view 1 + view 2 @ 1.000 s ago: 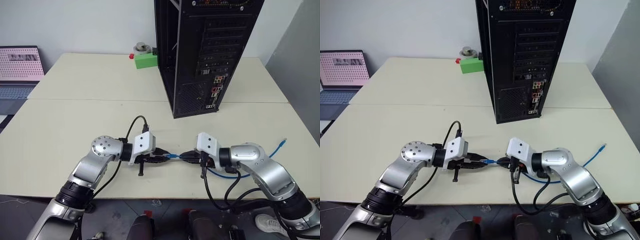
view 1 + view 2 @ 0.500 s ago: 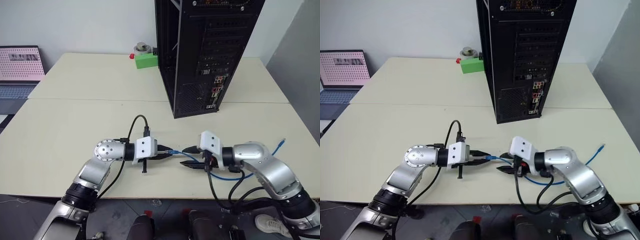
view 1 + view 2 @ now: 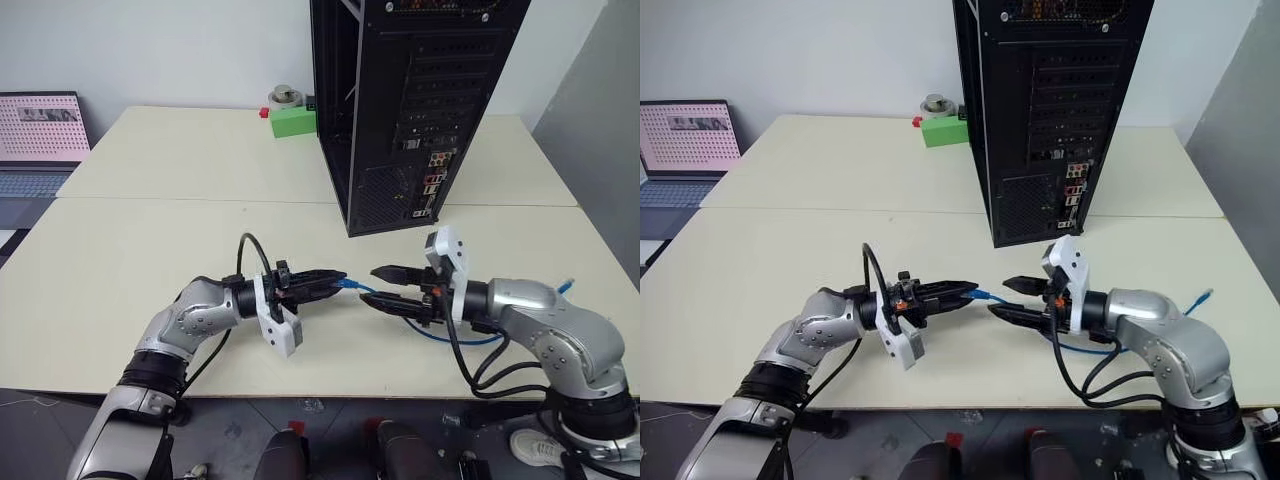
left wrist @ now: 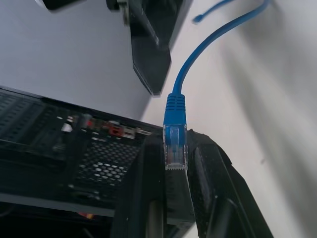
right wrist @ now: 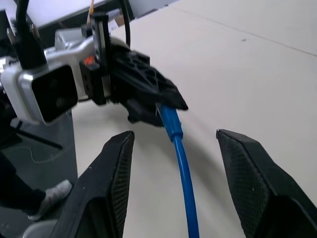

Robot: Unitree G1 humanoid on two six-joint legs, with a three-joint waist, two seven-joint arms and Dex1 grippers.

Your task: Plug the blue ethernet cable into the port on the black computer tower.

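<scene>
Your left gripper point(image 3: 335, 276) is clamped on the clear plug of the blue ethernet cable point(image 3: 351, 287), and it has rolled over since a second ago, with the plug's clear end pointing back into it and the cable running out toward the right gripper point(image 3: 385, 287). The right gripper, which a second ago was closed on the cable just beside the plug, has let go: its fingers point(image 5: 115, 173) stand apart with the cable running freely between them, touching neither.

Both grippers have lifted off the worktop point(image 3: 150, 240) and hang in front of the black computer tower point(image 3: 400, 100), near its base. The rest of the cable trails from the plug past the right gripper along the worktop.

The handover is still under way. You now carry the plug alone, and it still has to turn toward the tower's port cluster point(image 3: 432, 185).
</scene>
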